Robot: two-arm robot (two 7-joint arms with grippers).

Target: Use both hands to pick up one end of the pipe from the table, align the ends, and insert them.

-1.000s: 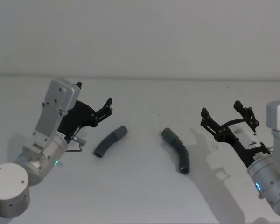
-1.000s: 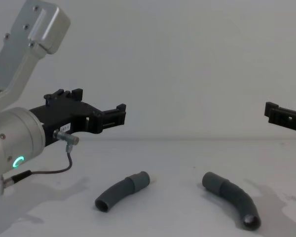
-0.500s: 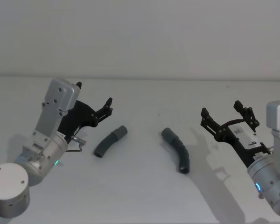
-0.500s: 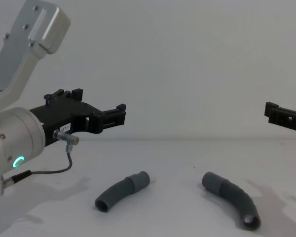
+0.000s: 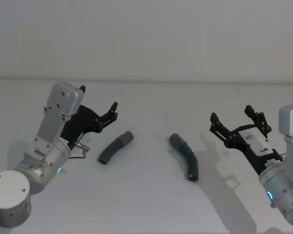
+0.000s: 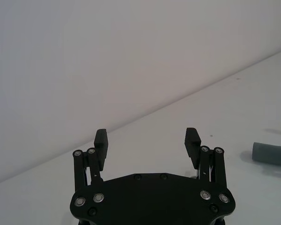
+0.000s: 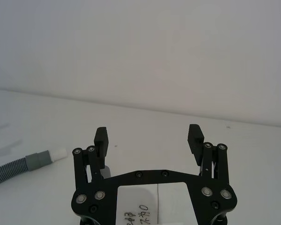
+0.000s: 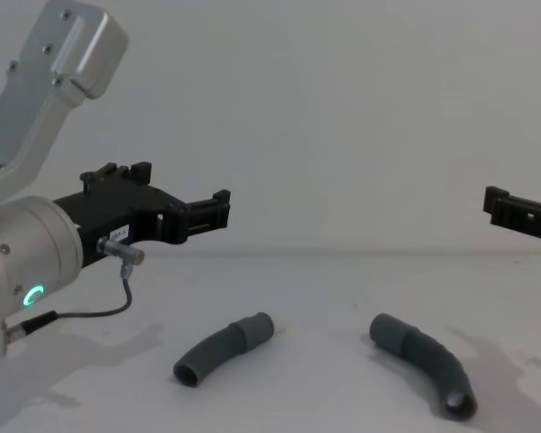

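Right gripper [image 7: 148,139], fingers [image 7: 100,140] apart; white-tipped pipe piece [image 7: 19,167] seemingly on table [image 7: 253,154].

The left pipe piece [image 5: 115,147] and right pipe piece [image 5: 184,156] look matt, ribbed plastic, the table [image 5: 146,204] smooth, matt.

left gripper [image 6: 146,139]: jaws wide apart, aloft | right gripper [image 7: 148,136]: jaws wide apart, aloft

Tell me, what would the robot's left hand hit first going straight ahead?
Probably nothing nearby: the black left gripper aims over the plain white table toward the pale grey wall; the dark grey ribbed hose piece lies aside.
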